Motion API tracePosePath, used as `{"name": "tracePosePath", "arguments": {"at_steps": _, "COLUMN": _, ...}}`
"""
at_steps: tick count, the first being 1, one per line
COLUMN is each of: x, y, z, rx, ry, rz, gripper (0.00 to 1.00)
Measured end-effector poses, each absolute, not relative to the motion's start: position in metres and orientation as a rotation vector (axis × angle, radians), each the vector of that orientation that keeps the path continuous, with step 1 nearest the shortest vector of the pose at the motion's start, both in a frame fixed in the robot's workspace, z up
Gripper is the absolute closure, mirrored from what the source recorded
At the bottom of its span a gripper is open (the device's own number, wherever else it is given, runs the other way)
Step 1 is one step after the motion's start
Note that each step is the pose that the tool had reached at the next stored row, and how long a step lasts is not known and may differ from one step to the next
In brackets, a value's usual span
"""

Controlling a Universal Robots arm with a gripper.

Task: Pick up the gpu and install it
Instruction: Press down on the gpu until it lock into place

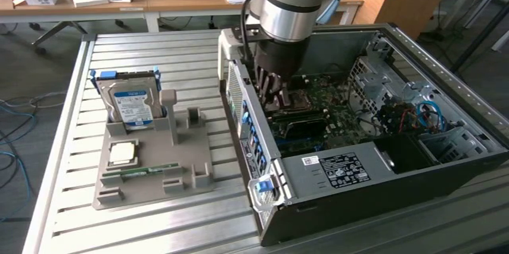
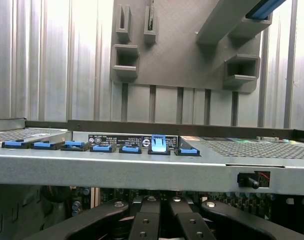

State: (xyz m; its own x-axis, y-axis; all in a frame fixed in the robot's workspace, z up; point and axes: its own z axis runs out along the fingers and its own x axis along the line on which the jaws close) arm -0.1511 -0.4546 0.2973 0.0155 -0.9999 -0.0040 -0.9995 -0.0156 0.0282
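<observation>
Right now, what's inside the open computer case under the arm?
The motherboard and coloured cables show inside the computer case. The arm's gripper reaches down in there and covers whatever sits beneath it.

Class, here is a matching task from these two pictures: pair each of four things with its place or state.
Things:
1. hard drive
2. processor chip
3. tool
4. blue clips

Places or states:
A. lying flat on the grey holder
B. lowered inside the open computer case, shut
C. standing upright in the holder's slot
D. in a row along the case's rear edge

Pairs: 1-C, 2-A, 3-B, 4-D
</observation>
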Motion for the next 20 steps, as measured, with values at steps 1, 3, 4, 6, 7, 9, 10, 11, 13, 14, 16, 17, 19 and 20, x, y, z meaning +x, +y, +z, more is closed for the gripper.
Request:
{"name": "tracePosePath", "arguments": {"at_steps": 1, "x": -0.1509, "y": -0.4546, "z": 0.2973, "rx": 2.226, "ry": -2.192, "rz": -0.035, "gripper": 0.89}}
{"name": "tracePosePath", "arguments": {"at_steps": 3, "x": -0.1507, "y": -0.4546, "z": 0.2974, "rx": 2.226, "ry": -2.192, "rz": -0.035, "gripper": 0.89}}
{"name": "tracePosePath", "arguments": {"at_steps": 4, "x": -0.1505, "y": -0.4546, "z": 0.2973, "rx": 2.226, "ry": -2.192, "rz": -0.035, "gripper": 0.89}}
{"name": "tracePosePath", "arguments": {"at_steps": 6, "x": -0.1504, "y": -0.4546, "z": 0.2973, "rx": 2.226, "ry": -2.192, "rz": -0.035, "gripper": 0.89}}
{"name": "tracePosePath", "arguments": {"at_steps": 7, "x": -0.1504, "y": -0.4546, "z": 0.2974, "rx": 2.226, "ry": -2.192, "rz": -0.035, "gripper": 0.89}}
{"name": "tracePosePath", "arguments": {"at_steps": 9, "x": -0.1506, "y": -0.4543, "z": 0.2973, "rx": 2.226, "ry": -2.192, "rz": -0.035, "gripper": 0.89}}
{"name": "tracePosePath", "arguments": {"at_steps": 10, "x": -0.1507, "y": -0.4539, "z": 0.2973, "rx": 2.226, "ry": -2.192, "rz": -0.035, "gripper": 0.89}}
{"name": "tracePosePath", "arguments": {"at_steps": 11, "x": -0.1510, "y": -0.4536, "z": 0.2973, "rx": 2.227, "ry": -2.192, "rz": -0.035, "gripper": 0.89}}
{"name": "tracePosePath", "arguments": {"at_steps": 13, "x": -0.1515, "y": -0.4529, "z": 0.2973, "rx": 2.227, "ry": -2.193, "rz": -0.036, "gripper": 0.89}}
{"name": "tracePosePath", "arguments": {"at_steps": 14, "x": -0.1515, "y": -0.4529, "z": 0.2973, "rx": 2.228, "ry": -2.193, "rz": -0.036, "gripper": 0.89}}
{"name": "tracePosePath", "arguments": {"at_steps": 16, "x": -0.1515, "y": -0.4529, "z": 0.2973, "rx": 2.228, "ry": -2.193, "rz": -0.036, "gripper": 0.89}}
{"name": "tracePosePath", "arguments": {"at_steps": 17, "x": -0.1515, "y": -0.4528, "z": 0.2973, "rx": 2.228, "ry": -2.193, "rz": -0.036, "gripper": 0.89}}
{"name": "tracePosePath", "arguments": {"at_steps": 19, "x": -0.1515, "y": -0.4528, "z": 0.2973, "rx": 2.228, "ry": -2.193, "rz": -0.037, "gripper": 0.89}}
{"name": "tracePosePath", "arguments": {"at_steps": 20, "x": -0.1515, "y": -0.4528, "z": 0.2972, "rx": 2.228, "ry": -2.193, "rz": -0.037, "gripper": 0.89}}
